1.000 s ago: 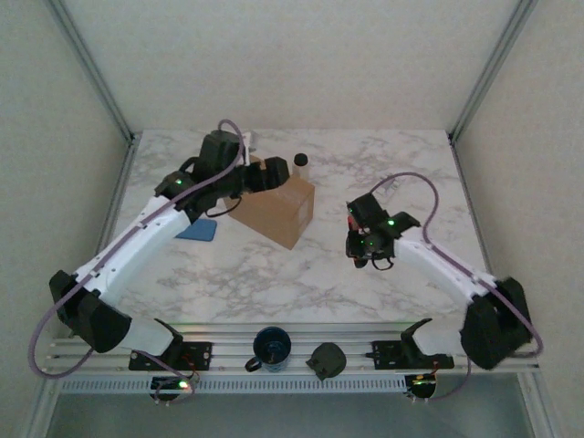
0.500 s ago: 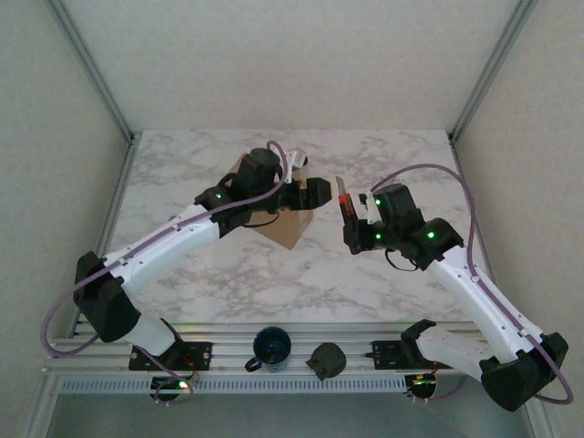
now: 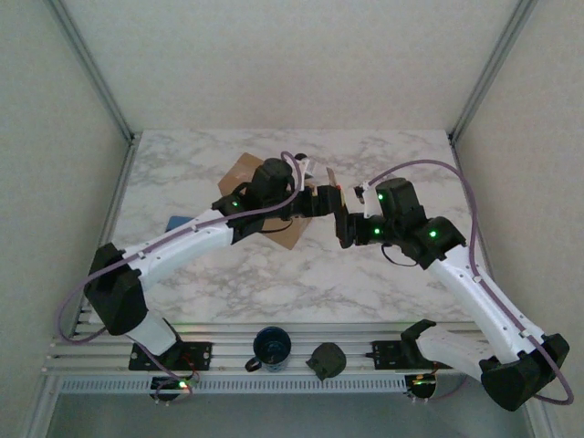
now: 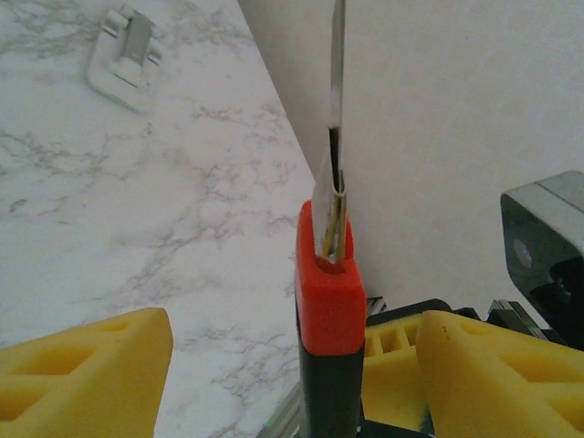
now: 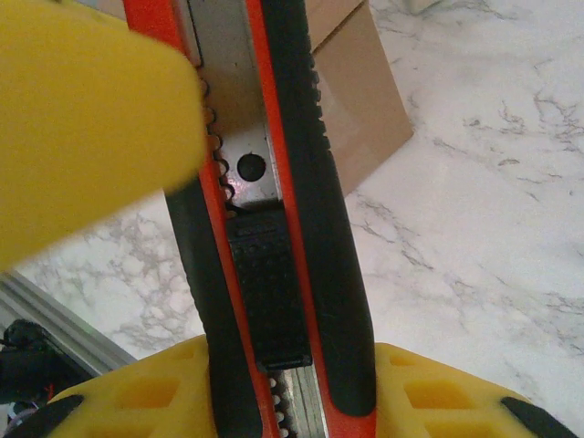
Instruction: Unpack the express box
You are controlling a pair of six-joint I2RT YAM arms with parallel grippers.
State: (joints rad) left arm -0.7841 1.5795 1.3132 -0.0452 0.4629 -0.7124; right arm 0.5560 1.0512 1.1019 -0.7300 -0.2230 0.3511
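Note:
The express box [image 3: 245,170] is a brown carton at mid-table, mostly covered by my left arm; one corner of it shows in the right wrist view [image 5: 356,109]. An orange and black utility knife [image 5: 274,228] stands upright with my right gripper [image 5: 292,401] shut on its lower handle, just right of the box [image 3: 343,217]. Its blade [image 4: 337,91] is extended upward. My left gripper [image 4: 292,383] reaches over the box to the knife [image 4: 330,310]. The yellow fingers [image 4: 82,374] are open on either side of the handle, with gaps on both sides.
A blue cup [image 3: 272,348] and a dark lump [image 3: 327,359] sit on the near rail. A flat blue item [image 3: 178,222] lies left of the box. A white clip-like piece [image 4: 128,59] rests on the marble further back. Walls close in the table's sides.
My left arm swung right across the box to the knife and its jaws narrowed. My right arm lifted the knife and carried it left toward the box.

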